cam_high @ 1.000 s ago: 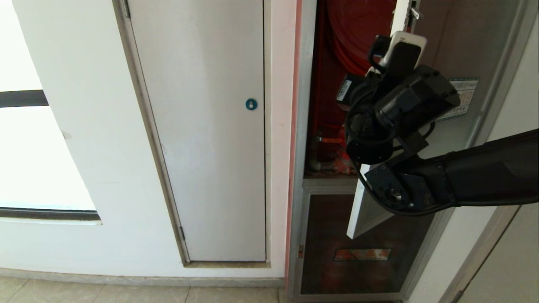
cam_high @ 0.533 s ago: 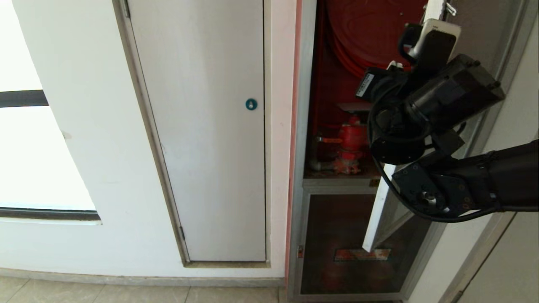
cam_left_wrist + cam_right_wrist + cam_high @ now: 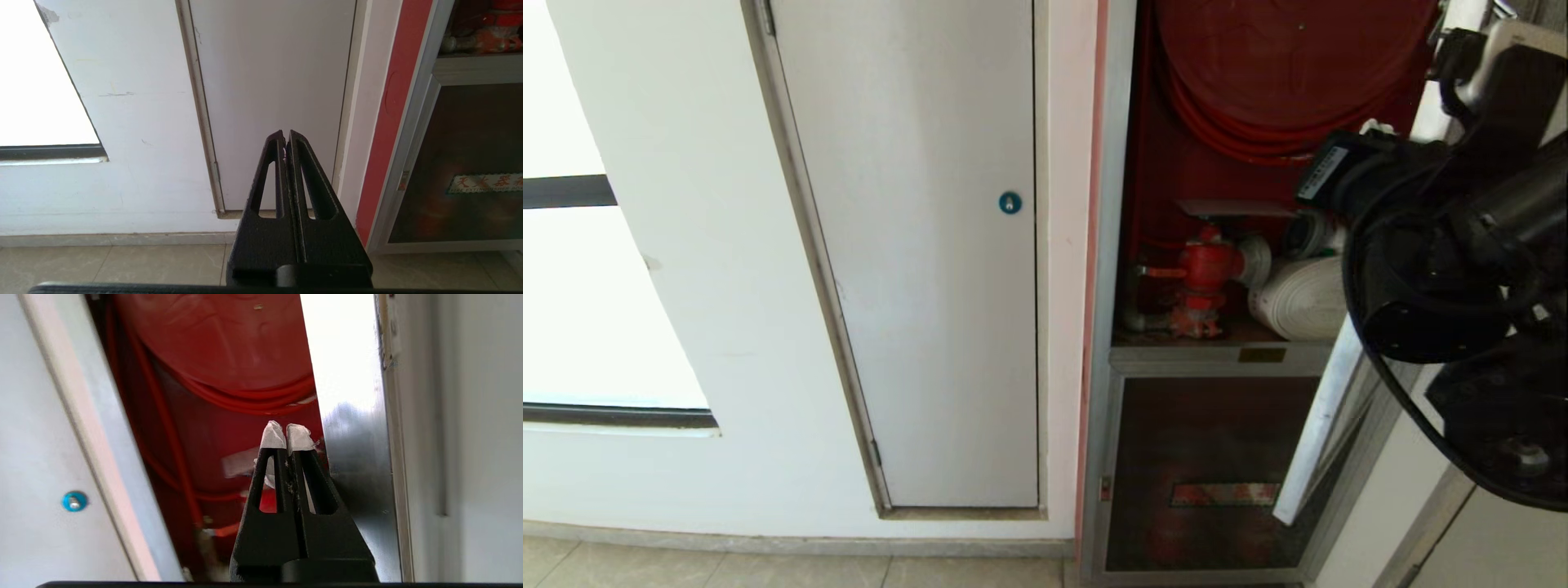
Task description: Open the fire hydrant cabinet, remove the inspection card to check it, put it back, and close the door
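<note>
The fire hydrant cabinet (image 3: 1131,245) stands tall in the wall, its long axis vertical and its red interior exposed. The door (image 3: 1319,433) hangs swung out on the robot's right, its pale edge running top to bottom and leaning slightly. Inside, the hose reel (image 3: 1282,73) fills the upper part; below sit the red valve (image 3: 1205,269) and rolled white hose (image 3: 1298,298). A flat pale card (image 3: 1233,209) lies level above the valve. The right hand (image 3: 287,435), fingers pressed together and gripping nothing, points into the opening just beside the door's edge. The left hand (image 3: 285,141), also closed and empty, hangs low before the white door (image 3: 915,245).
</note>
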Robot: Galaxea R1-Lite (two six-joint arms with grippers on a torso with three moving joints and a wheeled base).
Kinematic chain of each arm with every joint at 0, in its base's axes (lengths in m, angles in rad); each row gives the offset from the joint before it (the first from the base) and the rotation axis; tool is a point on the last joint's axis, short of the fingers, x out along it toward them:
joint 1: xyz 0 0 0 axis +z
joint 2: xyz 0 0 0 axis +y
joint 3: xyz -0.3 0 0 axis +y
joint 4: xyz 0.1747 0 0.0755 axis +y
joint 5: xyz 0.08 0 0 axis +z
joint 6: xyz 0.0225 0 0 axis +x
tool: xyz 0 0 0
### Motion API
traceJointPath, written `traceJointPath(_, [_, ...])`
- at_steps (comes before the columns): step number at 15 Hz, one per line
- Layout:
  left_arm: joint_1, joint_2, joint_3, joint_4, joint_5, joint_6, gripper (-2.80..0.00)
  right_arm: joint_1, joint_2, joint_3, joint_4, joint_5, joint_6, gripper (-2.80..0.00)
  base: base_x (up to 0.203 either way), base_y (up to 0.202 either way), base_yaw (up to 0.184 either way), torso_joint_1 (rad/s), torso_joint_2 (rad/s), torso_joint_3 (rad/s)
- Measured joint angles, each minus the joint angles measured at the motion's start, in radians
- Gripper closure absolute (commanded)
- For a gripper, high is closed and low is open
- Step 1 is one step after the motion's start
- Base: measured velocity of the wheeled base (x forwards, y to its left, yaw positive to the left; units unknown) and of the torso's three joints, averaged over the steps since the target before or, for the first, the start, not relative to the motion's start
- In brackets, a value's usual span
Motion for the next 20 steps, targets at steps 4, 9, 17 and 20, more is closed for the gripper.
traceJointPath(4, [0.0, 0.0, 0.0, 0.0, 0.0, 0.0, 0.0, 0.0, -0.133, 0.12, 0.001, -0.01, 0.0, 0.0, 0.0, 0.0, 0.0, 0.0, 0.0, 0.0])
traceJointPath(9, [0.0, 0.0, 0.0, 0.0, 0.0, 0.0, 0.0, -0.002, -0.267, 0.224, 0.008, -0.018, -0.001, 0.0, 0.0, 0.0, 0.0, 0.0, 0.0, 0.0])
traceJointPath(17, [0.0, 0.0, 0.0, 0.0, 0.0, 0.0, 0.0, -0.068, -0.424, 0.347, 0.043, -0.02, -0.001, 0.0, 0.0, 0.0, 0.0, 0.0, 0.0, 0.0])
traceJointPath(20, [0.0, 0.0, 0.0, 0.0, 0.0, 0.0, 0.0, -0.138, -0.449, 0.366, 0.043, -0.021, 0.0, 0.0, 0.0, 0.0, 0.0, 0.0, 0.0, 0.0])
